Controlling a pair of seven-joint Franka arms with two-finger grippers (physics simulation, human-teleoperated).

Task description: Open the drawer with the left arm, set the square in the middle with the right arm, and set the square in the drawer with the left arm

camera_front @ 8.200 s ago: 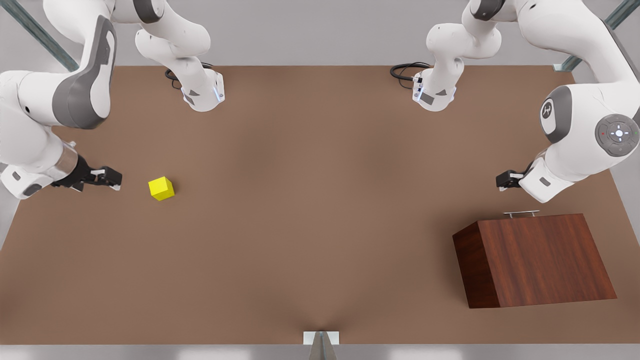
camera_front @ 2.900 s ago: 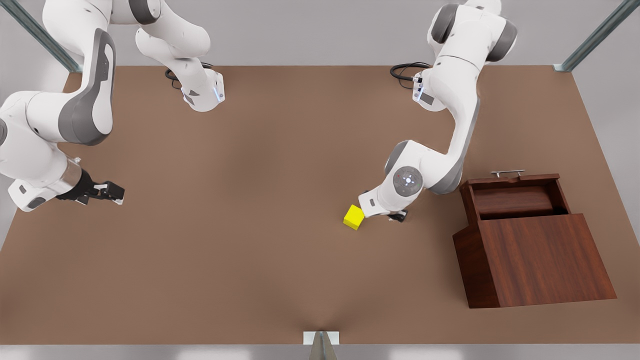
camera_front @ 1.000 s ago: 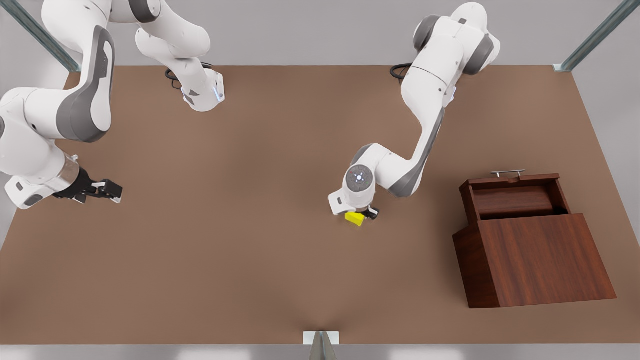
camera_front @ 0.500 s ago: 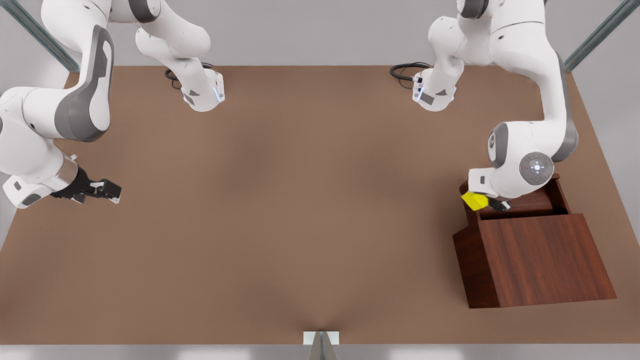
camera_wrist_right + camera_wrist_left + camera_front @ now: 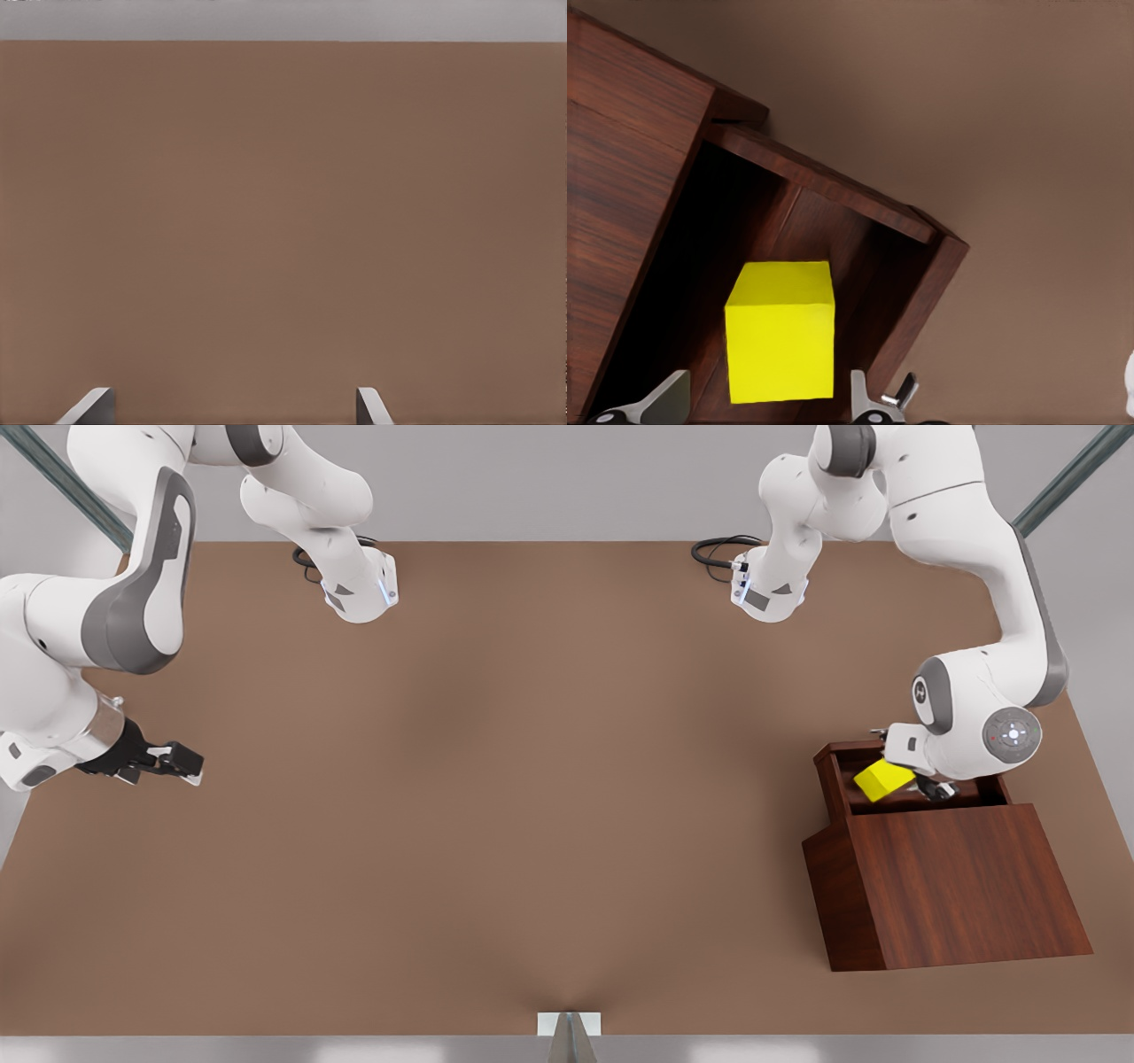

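At the front view's left, the right gripper [image 5: 182,763] is held low over the bare tabletop [image 5: 496,797], well apart from everything else; its fingers are seen spread and empty in the right wrist view, and this arm is judged to be waiting. Across the plain middle of the table nothing is set down. At the front view's right, the drawer [image 5: 833,775] is seen pulled out of the sloped wooden cabinet [image 5: 957,886], its silver handle [image 5: 880,732] largely hidden behind the wrist. The left gripper [image 5: 917,784] is poised over the open drawer, and the square [image 5: 882,779] is seen tilted between drawer walls. In the left wrist view the square [image 5: 780,330] lies between the two fingertips [image 5: 660,403], which stand apart from its sides with a visible gap, so the pincer is judged spread and the cube released or just about to drop. The last step is taken to be nearly done. The risk is judged to lie in the tilt: the cube could land on an edge, catch the drawer wall [image 5: 824,181] and tumble out, or be nudged by a finger as the arm withdraws.
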